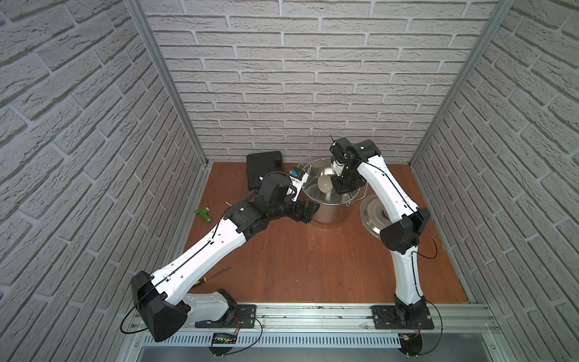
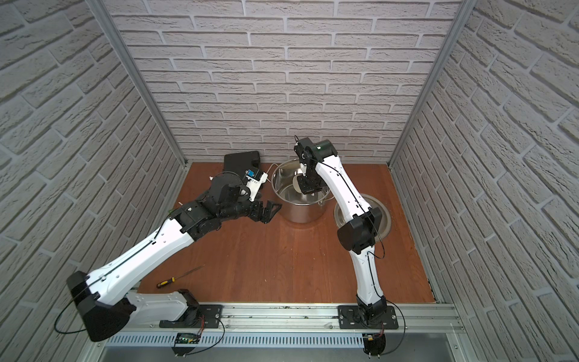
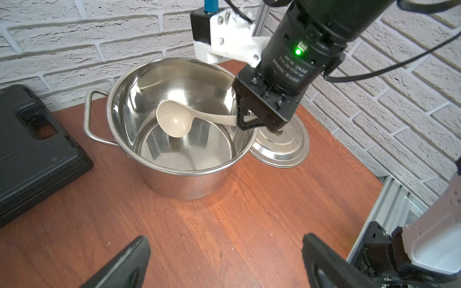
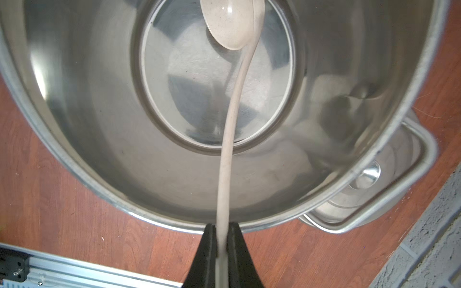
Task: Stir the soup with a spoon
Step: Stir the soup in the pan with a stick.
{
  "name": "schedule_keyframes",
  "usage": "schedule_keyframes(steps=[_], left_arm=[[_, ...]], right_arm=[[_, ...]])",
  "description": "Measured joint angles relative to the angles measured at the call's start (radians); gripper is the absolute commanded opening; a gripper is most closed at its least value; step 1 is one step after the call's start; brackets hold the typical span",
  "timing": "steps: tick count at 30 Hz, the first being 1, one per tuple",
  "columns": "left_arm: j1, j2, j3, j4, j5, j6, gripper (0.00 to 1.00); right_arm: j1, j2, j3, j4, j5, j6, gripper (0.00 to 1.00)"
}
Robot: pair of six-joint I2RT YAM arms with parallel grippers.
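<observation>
The spoon (image 3: 174, 122), a cream plastic ladle, hangs with its bowl inside the steel pot (image 3: 174, 184), clear of the bottom. My right gripper (image 4: 222, 225) is shut on the spoon's handle (image 4: 229, 139) just over the pot's near rim. Both top views show the spoon (image 1: 325, 185) (image 2: 296, 185) in the pot (image 1: 332, 213) under the right gripper (image 1: 344, 185). The soup is only the pot's bare shiny inside (image 4: 87, 99); no liquid shows. My left gripper (image 3: 225, 239) is open and empty above the wooden table, just left of the pot in both top views (image 1: 307, 213) (image 2: 266, 213).
A flat steel lid (image 1: 369, 210) (image 3: 282, 147) lies right of the pot, partly under the right arm. A black case (image 1: 264, 169) (image 3: 32, 149) sits at the back left. A small green tool (image 1: 203, 214) and a yellow-handled screwdriver (image 2: 170, 280) lie at the left. Brick walls enclose three sides.
</observation>
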Motion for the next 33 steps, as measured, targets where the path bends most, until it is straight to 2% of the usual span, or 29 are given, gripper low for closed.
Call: schedule_keyframes(steps=[6, 15, 23, 33], left_arm=[[0.0, 0.0, 0.0, 0.0, -0.005, 0.003, 0.98], [0.0, 0.0, 0.0, 0.0, -0.007, 0.003, 0.98], [-0.002, 0.0, 0.0, 0.0, -0.014, 0.003, 0.98], [-0.006, 0.0, 0.0, 0.0, -0.026, 0.003, 0.98]], right_arm=[[0.031, -0.048, -0.126, 0.012, -0.013, 0.0, 0.02], [-0.005, -0.184, -0.264, 0.022, 0.028, -0.001, 0.02], [-0.058, -0.167, -0.217, 0.014, 0.064, -0.004, 0.02], [-0.014, -0.034, -0.047, 0.016, 0.031, -0.002, 0.02]])
